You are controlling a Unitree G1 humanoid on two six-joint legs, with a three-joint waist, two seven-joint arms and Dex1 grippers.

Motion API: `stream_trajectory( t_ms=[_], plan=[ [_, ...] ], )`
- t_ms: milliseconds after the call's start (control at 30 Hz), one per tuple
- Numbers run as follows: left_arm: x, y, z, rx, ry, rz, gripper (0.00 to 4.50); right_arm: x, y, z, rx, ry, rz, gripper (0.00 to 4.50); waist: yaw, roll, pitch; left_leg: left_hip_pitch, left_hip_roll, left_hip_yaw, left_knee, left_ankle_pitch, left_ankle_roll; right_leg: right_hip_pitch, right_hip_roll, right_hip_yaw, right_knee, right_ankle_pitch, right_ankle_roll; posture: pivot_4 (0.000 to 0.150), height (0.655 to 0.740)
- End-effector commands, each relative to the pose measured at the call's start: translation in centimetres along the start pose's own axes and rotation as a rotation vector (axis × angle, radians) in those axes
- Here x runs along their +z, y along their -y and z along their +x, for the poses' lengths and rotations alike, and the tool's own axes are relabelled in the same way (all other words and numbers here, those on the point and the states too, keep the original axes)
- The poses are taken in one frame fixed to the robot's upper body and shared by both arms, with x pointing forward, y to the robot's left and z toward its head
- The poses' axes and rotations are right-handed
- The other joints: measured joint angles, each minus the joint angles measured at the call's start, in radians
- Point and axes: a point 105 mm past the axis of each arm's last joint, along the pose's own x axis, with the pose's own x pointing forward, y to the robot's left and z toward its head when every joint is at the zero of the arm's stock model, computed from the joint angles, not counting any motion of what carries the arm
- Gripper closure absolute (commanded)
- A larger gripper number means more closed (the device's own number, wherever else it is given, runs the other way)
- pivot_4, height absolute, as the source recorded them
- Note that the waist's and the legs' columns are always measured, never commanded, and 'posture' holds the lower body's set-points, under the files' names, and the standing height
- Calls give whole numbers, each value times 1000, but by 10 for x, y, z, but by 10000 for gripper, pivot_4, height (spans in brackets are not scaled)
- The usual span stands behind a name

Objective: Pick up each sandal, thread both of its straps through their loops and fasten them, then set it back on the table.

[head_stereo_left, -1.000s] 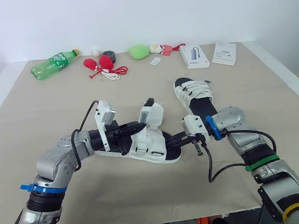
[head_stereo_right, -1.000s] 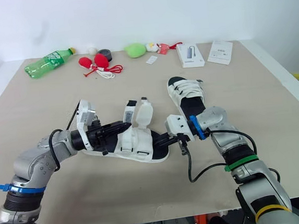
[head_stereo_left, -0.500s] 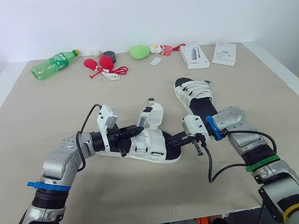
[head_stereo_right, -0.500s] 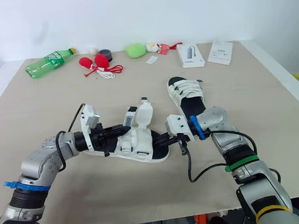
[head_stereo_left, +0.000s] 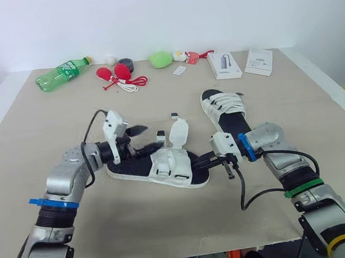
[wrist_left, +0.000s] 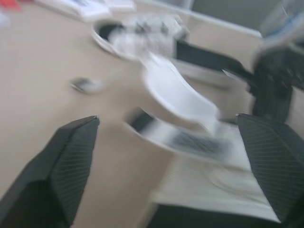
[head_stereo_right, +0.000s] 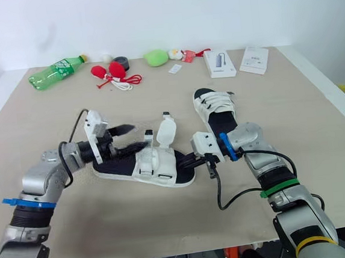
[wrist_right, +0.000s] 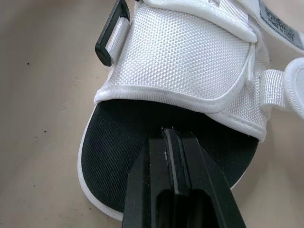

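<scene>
A white sandal with a black footbed (head_stereo_left: 163, 166) lies on the table, and its two loose straps (head_stereo_left: 177, 132) stand up over the middle. My left gripper (head_stereo_left: 152, 137) hovers open over the sandal's heel end, just left of the straps, with nothing between its fingers (wrist_left: 71, 161). My right gripper (head_stereo_left: 202, 160) is shut, its tips resting on the black footbed (wrist_right: 118, 128) at the toe end, below the white toe band (wrist_right: 185, 61). A second sandal (head_stereo_left: 224, 108), with its straps closed, lies further back on the right.
Along the far edge of the table lie a green bottle (head_stereo_left: 62, 74), red items with a cord (head_stereo_left: 119, 75), a green object (head_stereo_left: 160, 59) and two white boxes (head_stereo_left: 224, 64) (head_stereo_left: 258, 61). The table's front edge (head_stereo_left: 171, 256) is close to my arms.
My left gripper has opened, let go of the strap and drawn back to the left toward the heel. The straps now stand free. The right gripper has not moved.
</scene>
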Motion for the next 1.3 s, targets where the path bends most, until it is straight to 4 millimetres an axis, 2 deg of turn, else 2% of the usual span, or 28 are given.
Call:
stream_trajectory(
  t_ms=[33, 67, 167, 267, 367, 400, 467, 767, 1100, 1300],
  plan=[
    [30, 6, 0, -69, 74, 57, 334, -8, -1, -7, -9, -56, 12, 45000, 1, 0, 0, 0, 0, 0, 0, 0, 0, 0, 0, 0, 0, 0, 0, 1500, 7400],
    [30, 11, 2, -104, 74, 43, 334, -8, -1, -8, -9, -56, 12, 45000, 1, 0, 0, 0, 0, 0, 0, 0, 0, 0, 0, 0, 0, 0, 0, 1500, 7400],
    [20, 27, 7, -212, 34, -17, 8477, -8, 0, -7, -11, -57, 9, 45000, 0, 0, 0, 0, 0, 0, 0, 0, 0, 0, 0, 0, 0, 0, 0, 1500, 7400],
    [7, 32, 11, -257, -15, -91, 22500, -8, 0, -7, -13, -56, 8, 45000, 0, 0, 0, 0, 0, 0, 0, 0, 0, 0, 0, 0, 0, 0, 0, 1500, 7400],
    [-2, 33, 17, -293, -65, -198, 31462, -8, -1, -7, -15, -56, 8, 45000, 0, 0, 0, 0, 0, 0, 0, 0, 0, 0, 0, 0, 0, 0, 0, 1500, 7400],
    [-3, 32, 20, -295, -75, -237, 37093, -8, -1, -7, -15, -57, 9, 45000, 1, 0, 0, 0, 0, 0, 0, 0, 0, 0, 0, 0, 0, 0, 0, 1500, 7400],
    [-6, 32, 25, -309, -113, -269, 43931, -9, -2, -8, -18, -58, 10, 45000, 1, 0, 0, -1, 0, 0, 0, 0, 0, 0, 0, 0, 0, 0, 1, 1500, 7400],
    [-11, 6, 32, -251, -159, -329, 43931, -10, -4, -10, -29, -63, 16, 45000, 0, 0, 0, -1, 0, -1, 0, 0, 0, -1, 1, 0, 0, 0, 1, 1500, 7400],
    [-42, 29, 26, -365, -310, -297, 43931, -11, -6, -10, -31, -66, 18, 45000, 0, 0, 0, -2, -1, -2, 0, 0, 0, -1, 1, 0, 0, -1, 2, 1500, 7400],
    [-59, 22, 22, -301, -372, -290, 43931, -11, -6, -9, -24, -65, 14, 45000, 0, 0, 0, -2, -1, -2, 0, 0, 0, 0, 1, 0, 0, -1, 1, 1500, 7400]
  ],
)
